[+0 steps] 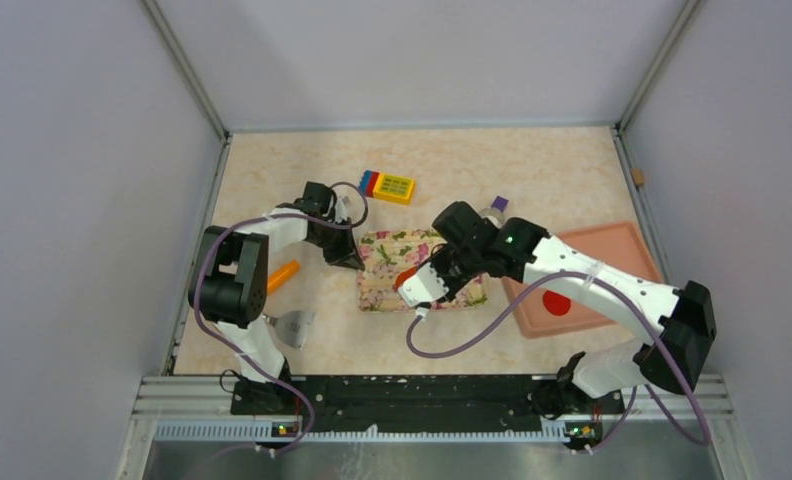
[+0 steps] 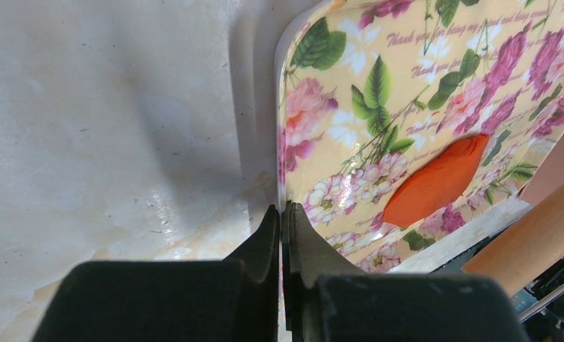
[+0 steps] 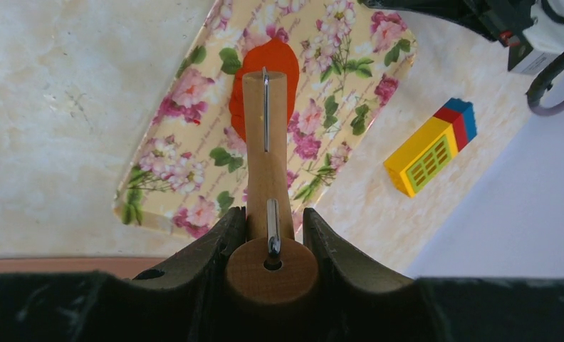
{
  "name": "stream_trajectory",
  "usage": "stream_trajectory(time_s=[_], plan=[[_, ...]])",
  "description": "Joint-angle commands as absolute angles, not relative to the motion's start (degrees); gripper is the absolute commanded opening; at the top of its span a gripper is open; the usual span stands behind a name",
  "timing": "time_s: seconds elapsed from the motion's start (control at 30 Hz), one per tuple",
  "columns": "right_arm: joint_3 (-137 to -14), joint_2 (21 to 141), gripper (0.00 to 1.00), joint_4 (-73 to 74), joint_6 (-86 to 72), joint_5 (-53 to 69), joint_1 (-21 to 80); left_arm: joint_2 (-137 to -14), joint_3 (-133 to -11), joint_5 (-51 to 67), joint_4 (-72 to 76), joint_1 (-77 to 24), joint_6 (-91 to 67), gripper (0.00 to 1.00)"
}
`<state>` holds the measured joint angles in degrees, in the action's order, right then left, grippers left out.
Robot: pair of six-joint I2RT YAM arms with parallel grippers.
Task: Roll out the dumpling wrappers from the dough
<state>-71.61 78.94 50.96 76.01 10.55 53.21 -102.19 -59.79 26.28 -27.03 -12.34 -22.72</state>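
Note:
The red-orange dough [image 1: 405,277] lies flattened on a floral board [image 1: 384,250]. It also shows in the left wrist view [image 2: 436,182] and the right wrist view [image 3: 245,71]. My right gripper [image 3: 270,228] is shut on a wooden rolling pin [image 3: 266,153], whose far end lies over the dough. In the top view the right gripper [image 1: 434,272] hovers over the board's middle. My left gripper [image 2: 285,210] is shut on the board's left rim [image 2: 282,142], seen from above at the board's left edge [image 1: 355,262]. One round red wrapper [image 1: 557,303] lies on a pink tray [image 1: 612,250].
An orange carrot toy [image 1: 283,275] and a metal cutter [image 1: 294,326] lie left of the board by the left arm. A yellow, blue and red block [image 1: 389,186] sits behind the board, and shows in the right wrist view [image 3: 431,146]. A small purple piece [image 1: 498,204] lies behind the right arm.

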Motion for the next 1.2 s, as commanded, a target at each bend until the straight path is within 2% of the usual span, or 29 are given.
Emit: stream_trajectory(time_s=[0.0,0.63,1.17], plan=[[-71.27,78.95,0.0,43.21,82.57,6.85,55.91,-101.11,-59.99,28.46,-24.55,-11.78,-22.47,0.0],[-66.77,83.12,0.0,37.75,70.02,7.69,56.77,-101.95,-60.34,29.56,-23.57,-11.78,-22.94,0.0],[-62.48,93.5,0.0,33.46,65.28,8.08,51.79,-102.26,-59.16,30.13,-22.86,-11.79,-23.03,0.0]])
